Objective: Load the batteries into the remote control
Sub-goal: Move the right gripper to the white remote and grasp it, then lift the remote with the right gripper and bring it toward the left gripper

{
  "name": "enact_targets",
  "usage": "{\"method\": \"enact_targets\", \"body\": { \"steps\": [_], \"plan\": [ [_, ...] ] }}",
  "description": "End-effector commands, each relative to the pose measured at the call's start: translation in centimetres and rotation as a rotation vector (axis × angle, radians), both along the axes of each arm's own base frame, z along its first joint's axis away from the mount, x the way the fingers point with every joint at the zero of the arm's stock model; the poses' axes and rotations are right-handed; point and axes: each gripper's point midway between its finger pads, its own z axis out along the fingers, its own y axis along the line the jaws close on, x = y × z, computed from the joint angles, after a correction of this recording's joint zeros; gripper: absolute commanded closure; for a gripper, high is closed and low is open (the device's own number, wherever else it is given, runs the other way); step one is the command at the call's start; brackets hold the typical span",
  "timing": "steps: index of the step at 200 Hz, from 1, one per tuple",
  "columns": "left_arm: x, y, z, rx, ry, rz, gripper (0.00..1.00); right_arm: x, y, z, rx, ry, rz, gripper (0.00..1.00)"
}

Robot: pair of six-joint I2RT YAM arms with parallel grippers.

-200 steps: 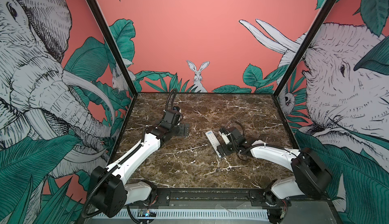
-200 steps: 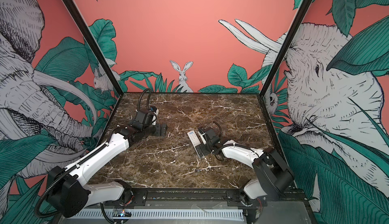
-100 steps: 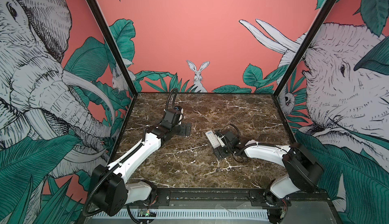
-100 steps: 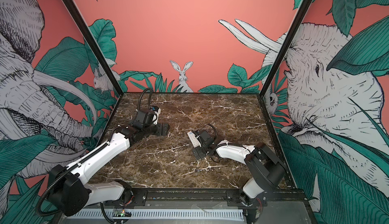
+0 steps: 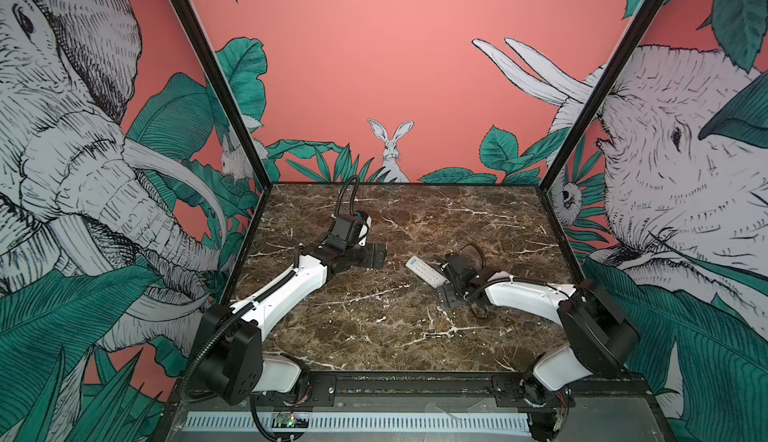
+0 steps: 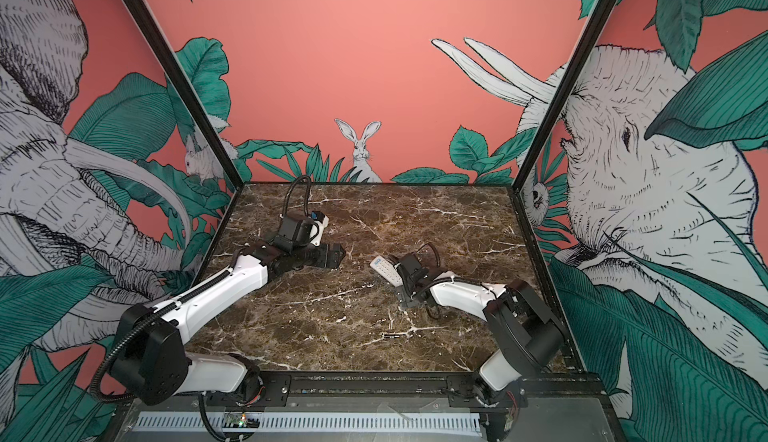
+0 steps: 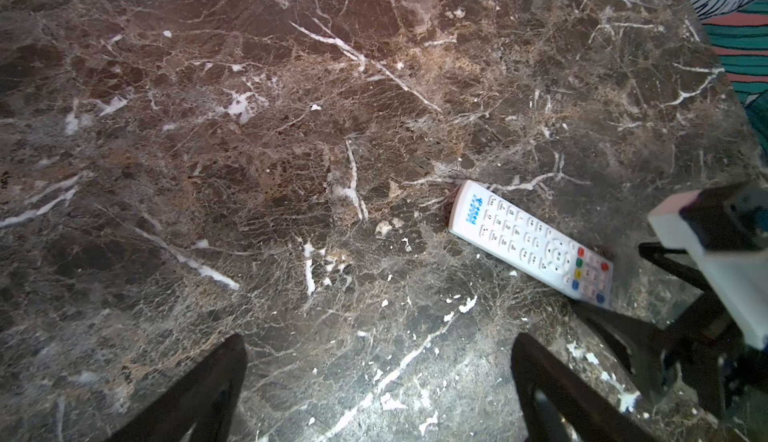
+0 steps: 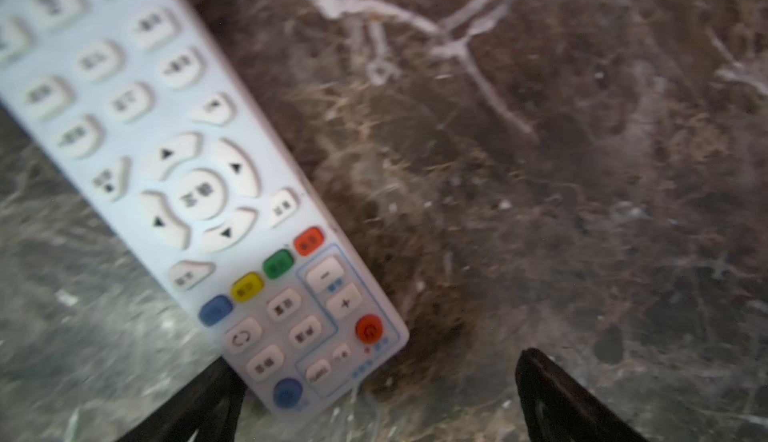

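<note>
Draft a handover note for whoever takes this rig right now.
Left claw: open, empty, over bare table.
Right claw: open, empty, at the coloured-button end of the remote control.
The remote lies flat, buttons up, mid-table.
One likely battery, a small dark cylinder, lies loose nearer the front edge; I can't make out the second.
Done: nothing visibly loaded.
Left: turn the remote over, reach its back, load both batteries.

A brown marble tabletop (image 5: 395,336) with white veins is noted at lower centre. It is enclosed by a salmon-pink back wall (image 5: 374,66), painted with a rabbit (image 5: 390,149) and green leaves (image 5: 241,74), and by side walls (image 5: 174,45) printed with elephants (image 5: 62,149). Black corner posts (image 5: 219,87) are fitted between the walls.
</note>
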Motion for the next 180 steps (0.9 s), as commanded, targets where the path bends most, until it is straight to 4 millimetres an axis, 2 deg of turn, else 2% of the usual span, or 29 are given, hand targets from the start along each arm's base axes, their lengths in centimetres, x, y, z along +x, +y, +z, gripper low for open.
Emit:
{"method": "enact_targets", "body": {
  "steps": [1, 74, 80, 88, 107, 140, 165, 180],
  "plan": [
    [0.2, -0.7, 1.8, -0.039, -0.030, -0.011, 0.00, 1.9, -2.0, -0.8, -0.069, 0.012, -0.095, 0.00],
    [-1.5, 0.6, 2.5, -0.017, -0.041, -0.012, 0.00, 12.8, -2.3, -0.8, -0.080, -0.025, -0.178, 0.00],
    [-1.6, 0.7, 2.6, -0.017, -0.040, -0.010, 0.00, 13.4, -2.2, -1.0, -0.088, -0.023, -0.174, 0.00],
    [-1.8, 0.8, 2.7, -0.017, -0.042, -0.009, 0.00, 15.2, -1.5, -0.2, -0.077, -0.048, -0.171, 0.00],
    [-2.0, 1.1, 2.9, -0.015, -0.050, -0.003, 0.00, 17.3, -0.4, 0.2, -0.070, -0.054, -0.152, 0.00],
    [-2.2, 1.4, 3.1, -0.008, -0.054, -0.003, 0.00, 19.7, 3.1, -0.2, 0.043, -0.045, -0.104, 0.00],
    [-2.3, 1.3, 3.2, -0.009, -0.051, -0.006, 0.00, 20.1, 5.4, -0.6, 0.093, -0.035, -0.062, 0.00],
    [-2.3, 1.2, 3.2, -0.013, -0.051, -0.010, 0.00, 20.1, 7.8, -0.4, 0.119, -0.042, -0.001, 0.00]
  ]
}}
